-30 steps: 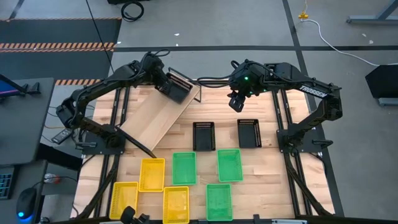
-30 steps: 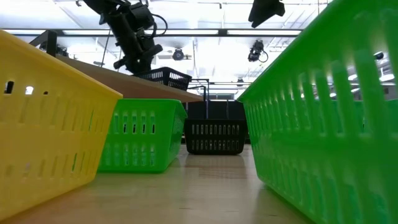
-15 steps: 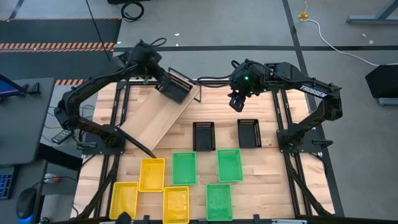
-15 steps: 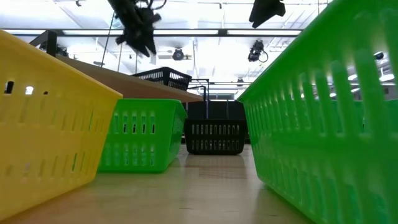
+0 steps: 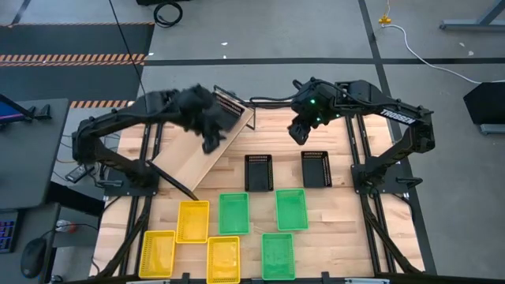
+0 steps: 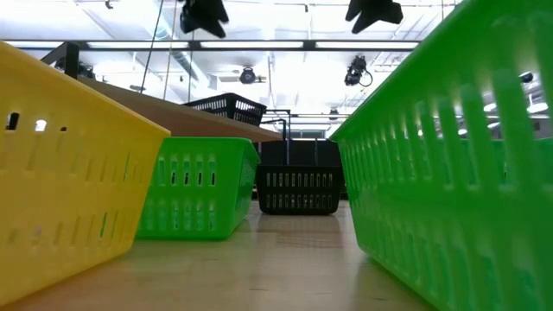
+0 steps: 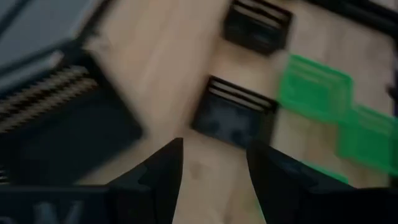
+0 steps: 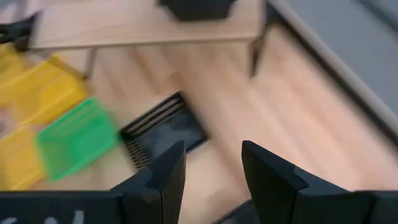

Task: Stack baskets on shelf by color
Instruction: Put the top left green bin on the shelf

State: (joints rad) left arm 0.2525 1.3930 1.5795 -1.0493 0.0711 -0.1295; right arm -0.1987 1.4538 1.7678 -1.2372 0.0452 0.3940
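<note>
The shelf lies aslant at the table's far left, and one black basket rests on its far end. Two more black baskets stand on the table's middle. Three green baskets and three yellow baskets sit nearer the front edge. My left gripper hangs open above the shelf, just nearside of the black basket there, with nothing between its fingers. My right gripper hovers open over the far middle of the table, also with nothing in it.
The table's frame rails run along its left and right sides. Bare wood lies between the shelf and the two black baskets on the table. In the low view a yellow basket and a green basket stand close to the camera.
My left gripper has drawn away from the black basket on the shelf, risen, and swung toward the table's middle and near side. The basket stays where it was on the shelf's far end. My right gripper has kept its place.
</note>
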